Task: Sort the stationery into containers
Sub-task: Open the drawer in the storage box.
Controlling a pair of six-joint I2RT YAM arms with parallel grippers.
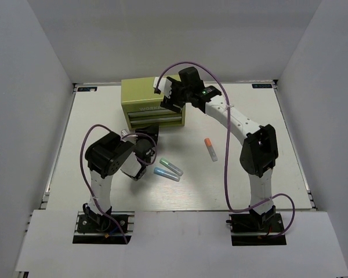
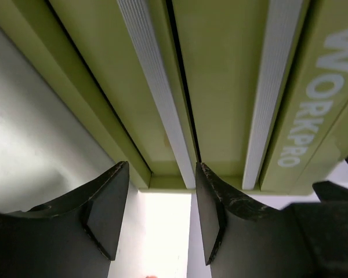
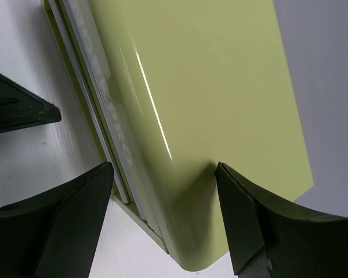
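Left tool (image 2: pixel 162 167) and right tool (image 3: pixel 163 167) gape open at green chest (image 1: pixel 140 95) on white-walled table (image 1: pixel 249 116).

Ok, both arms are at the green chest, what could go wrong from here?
1. The drawers look shut and the right end effector sits open over a corner of the chest, not clamping it; a pull could drag it along.
2. The left end effector, open at the drawer front, may slip off the thin handle strip.
3. The left arm could knock the green-capped marker and light blue marker lying near it.
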